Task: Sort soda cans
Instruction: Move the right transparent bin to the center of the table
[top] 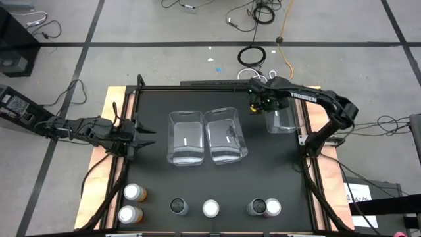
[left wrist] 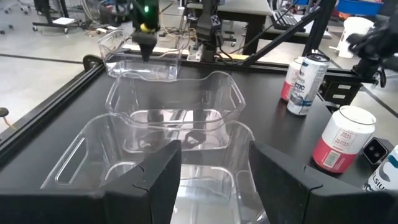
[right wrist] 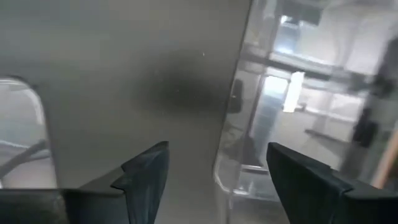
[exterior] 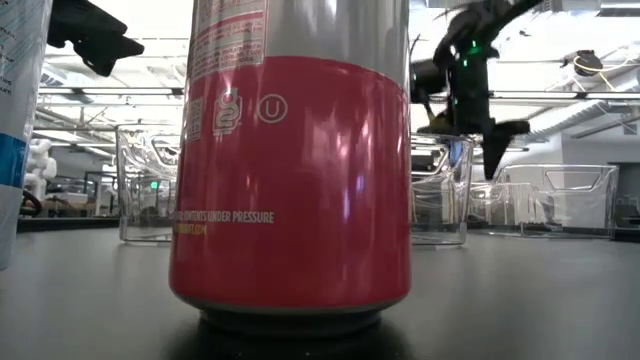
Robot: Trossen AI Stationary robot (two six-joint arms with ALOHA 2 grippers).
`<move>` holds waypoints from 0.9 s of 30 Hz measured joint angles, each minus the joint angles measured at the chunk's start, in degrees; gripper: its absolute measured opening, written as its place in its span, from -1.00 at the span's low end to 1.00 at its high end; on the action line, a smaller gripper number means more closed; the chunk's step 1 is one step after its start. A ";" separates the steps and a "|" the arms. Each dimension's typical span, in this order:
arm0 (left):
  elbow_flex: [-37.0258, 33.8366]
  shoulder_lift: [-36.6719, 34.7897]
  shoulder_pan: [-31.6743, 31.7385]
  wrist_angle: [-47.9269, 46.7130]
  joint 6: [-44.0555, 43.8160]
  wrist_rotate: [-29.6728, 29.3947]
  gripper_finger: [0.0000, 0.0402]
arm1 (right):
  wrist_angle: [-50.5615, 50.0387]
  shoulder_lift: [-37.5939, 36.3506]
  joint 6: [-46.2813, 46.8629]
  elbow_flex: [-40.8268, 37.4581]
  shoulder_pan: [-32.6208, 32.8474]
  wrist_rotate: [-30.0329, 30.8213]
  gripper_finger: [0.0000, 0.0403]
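Several soda cans stand in a row along the table's near edge: two orange (top: 134,192) (top: 129,214), a dark one (top: 178,207), a pale-topped one (top: 210,209), and a dark and pale pair (top: 256,207) (top: 272,207). A pink can (exterior: 300,150) fills the low view. My right gripper (top: 258,100) (right wrist: 217,180) points down, open, at the far left corner of the right clear bin (top: 283,120), holding nothing. My left gripper (top: 141,137) (left wrist: 214,180) waits open at the table's left, facing the two middle bins.
Two clear bins (top: 185,137) (top: 225,135) stand side by side mid-table, with a third at the far right. Bare black table lies between the bins and the can row. A raised frame (top: 309,164) edges the table.
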 joint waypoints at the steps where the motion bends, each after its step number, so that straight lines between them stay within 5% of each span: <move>1: 0.00 0.00 0.00 0.00 -0.02 0.01 -0.01 | 1.56 0.04 0.39 -1.66 -0.38 -0.20 0.26; 12: 0.00 0.00 0.00 0.00 -2.95 0.59 -0.01 | 13.16 -1.47 2.76 -11.70 -1.49 -1.69 -0.18; 20: 0.02 0.00 0.00 0.01 -2.97 0.55 -0.01 | 14.59 -1.47 4.90 -14.53 -0.01 -5.89 -0.91; 27: 0.02 0.00 0.00 0.00 -2.94 0.37 -0.01 | 16.45 -1.47 12.73 -14.47 7.43 -7.16 -0.98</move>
